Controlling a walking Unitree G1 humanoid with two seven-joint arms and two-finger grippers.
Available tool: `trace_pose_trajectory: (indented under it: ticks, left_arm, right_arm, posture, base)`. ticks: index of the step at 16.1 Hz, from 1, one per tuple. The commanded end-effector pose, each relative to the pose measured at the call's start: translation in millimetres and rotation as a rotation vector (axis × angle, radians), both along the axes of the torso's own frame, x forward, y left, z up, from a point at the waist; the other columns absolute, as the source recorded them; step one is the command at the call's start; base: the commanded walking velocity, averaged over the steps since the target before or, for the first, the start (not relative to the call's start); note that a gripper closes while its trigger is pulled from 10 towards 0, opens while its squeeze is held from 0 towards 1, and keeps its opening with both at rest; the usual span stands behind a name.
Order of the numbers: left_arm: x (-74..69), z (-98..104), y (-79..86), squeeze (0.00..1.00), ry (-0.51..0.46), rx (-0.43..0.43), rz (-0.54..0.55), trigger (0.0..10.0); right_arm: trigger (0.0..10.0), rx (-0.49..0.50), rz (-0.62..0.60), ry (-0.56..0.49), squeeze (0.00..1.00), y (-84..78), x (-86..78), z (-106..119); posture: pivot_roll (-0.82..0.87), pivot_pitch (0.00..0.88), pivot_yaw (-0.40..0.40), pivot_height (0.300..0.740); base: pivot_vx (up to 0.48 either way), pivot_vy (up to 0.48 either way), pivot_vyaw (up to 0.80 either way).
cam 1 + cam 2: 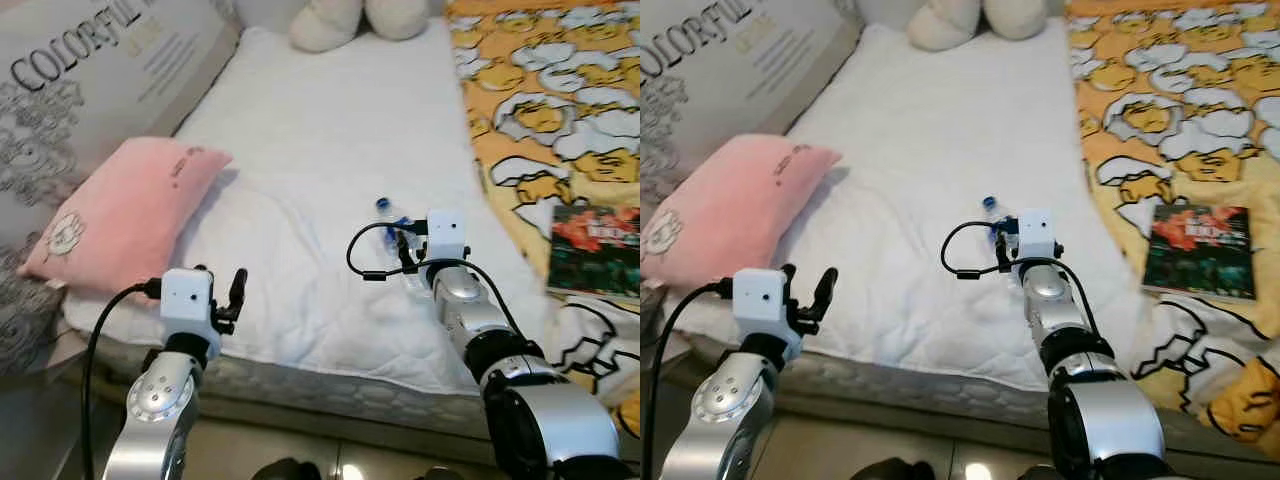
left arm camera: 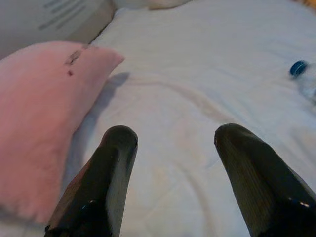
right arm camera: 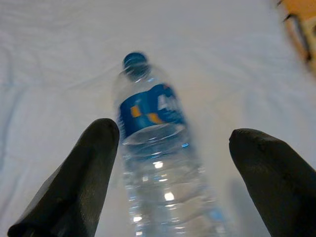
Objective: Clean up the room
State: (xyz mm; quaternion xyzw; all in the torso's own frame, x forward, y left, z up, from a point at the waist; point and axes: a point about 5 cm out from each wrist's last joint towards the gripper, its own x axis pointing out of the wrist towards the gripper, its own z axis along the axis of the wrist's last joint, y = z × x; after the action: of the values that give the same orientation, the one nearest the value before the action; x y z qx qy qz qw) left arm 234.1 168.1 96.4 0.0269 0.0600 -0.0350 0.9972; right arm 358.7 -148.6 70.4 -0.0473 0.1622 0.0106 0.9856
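Two grippers up | I see right gripper (image 3: 173, 163) spread wide around water bottle (image 3: 158, 158) lying on white bed (image 1: 330, 140), gripping nothing | left gripper (image 2: 173, 158) open, empty, near pink pillow (image 1: 120, 215)

One water bottle (image 3: 158, 163), one pink pillow (image 1: 120, 215), one book (image 1: 1198, 252), two plush toys (image 1: 325, 22).

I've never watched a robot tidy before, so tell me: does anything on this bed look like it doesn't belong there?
Yes: a clear plastic water bottle with a blue cap lies on its side on the white quilt, between the right pincer's open fingers. A dark book also lies on the yellow patterned blanket.
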Motion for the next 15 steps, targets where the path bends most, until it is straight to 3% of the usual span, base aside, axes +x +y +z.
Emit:
trace_pose_trajectory:
  ticks: [1,6,11,15]
  left_arm:
    - [-3.5,3.2,6.3,0.00,0.006,0.016,0.008,10.0]
    - [-17.4,7.7,16.2,0.00,0.035,0.033,0.044,10.0]
    - [-19.3,6.8,13.8,0.00,0.056,0.029,0.042,10.0]
    - [-17.9,5.5,8.8,0.00,0.064,0.022,0.029,10.0]
  right_arm:
    - [10.0,0.019,-0.007,0.009,0.00,5.8,1.0,0.1]
    - [10.0,-0.015,-0.030,0.072,0.00,4.1,-3.6,-9.7]
    - [10.0,-0.056,-0.092,-0.070,0.00,-8.9,5.0,9.7]
    - [10.0,-0.059,-0.154,-0.036,0.00,-25.0,1.9,5.0]
  posture:
    - [0.06,0.139,0.189,0.740]
    - [0.10,0.193,0.186,0.740]
    - [0.08,0.197,0.184,0.740]
    - [0.07,0.198,0.190,0.740]
  base:
    - [0.000,0.000,0.00]
    - [0.000,0.000,0.00]
    - [0.000,0.000,0.00]
    - [0.000,0.000,0.00]
